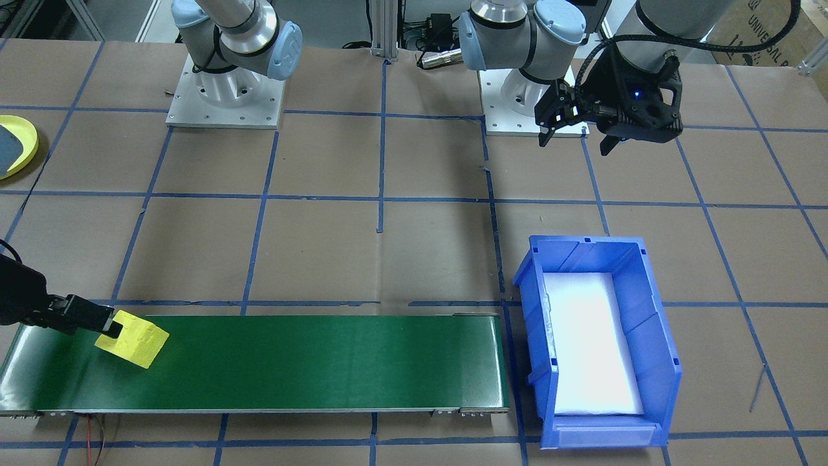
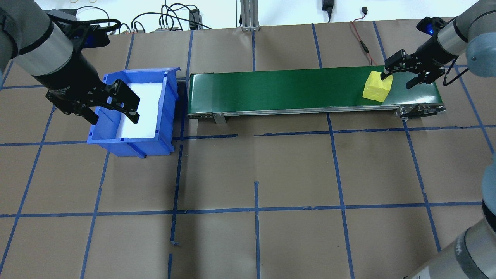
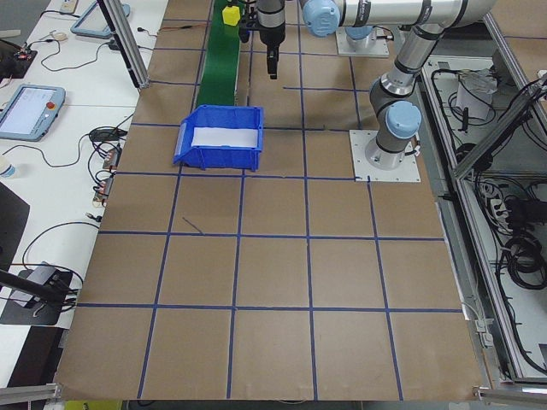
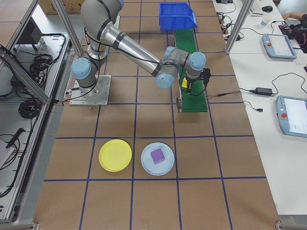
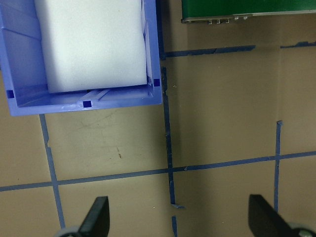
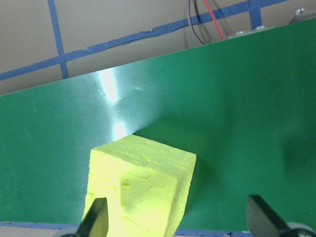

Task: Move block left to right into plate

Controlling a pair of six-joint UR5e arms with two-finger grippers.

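Right pincer [image 2: 403,74] wide open, one finger touching yellow block [image 2: 377,86] on belt [image 2: 279,89].

The front view's left edge cuts the yellow plate [image 1: 16,145] and most of the right gripper [image 1: 113,323]. One finger [image 6: 95,217] covers the block's [image 6: 140,190] near corner in the right wrist view.

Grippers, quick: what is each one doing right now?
Left gripper: open, empty, above the table beside the blue bin.
Right gripper: open, one finger touching the yellow block, not gripping it.
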